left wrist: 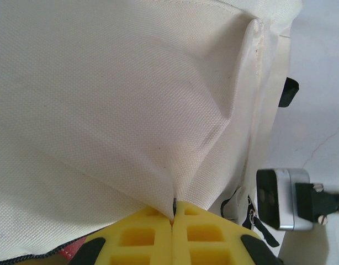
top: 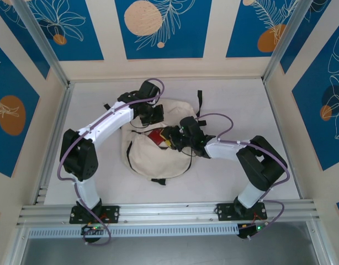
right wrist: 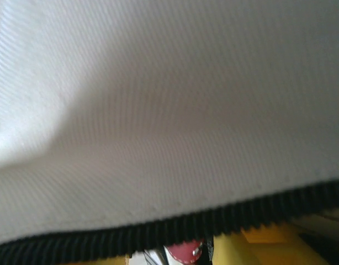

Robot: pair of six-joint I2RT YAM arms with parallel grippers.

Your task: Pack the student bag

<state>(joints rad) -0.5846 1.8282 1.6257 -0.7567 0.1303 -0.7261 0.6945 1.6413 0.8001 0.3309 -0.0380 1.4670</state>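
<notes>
The left gripper [left wrist: 172, 216] clamps a fold of the cream canvas backpack [top: 153, 159]; the right gripper [top: 170, 137] is at its mouth, grip indiscernible.

I have the student bag [top: 153, 160] lying mid-counter [top: 241, 99], ahead of both arm bases. My left gripper [top: 153, 115] sits by the bag's opening, its jaws pinched together on a fold of the fabric [left wrist: 114, 99]. My right gripper [top: 174, 138] comes in from the right to the bag's opening, just nearer me than the left one. A small item [top: 155, 136] sits in that opening, left of the right gripper. One strap [top: 200, 102] trails behind the bag.
</notes>
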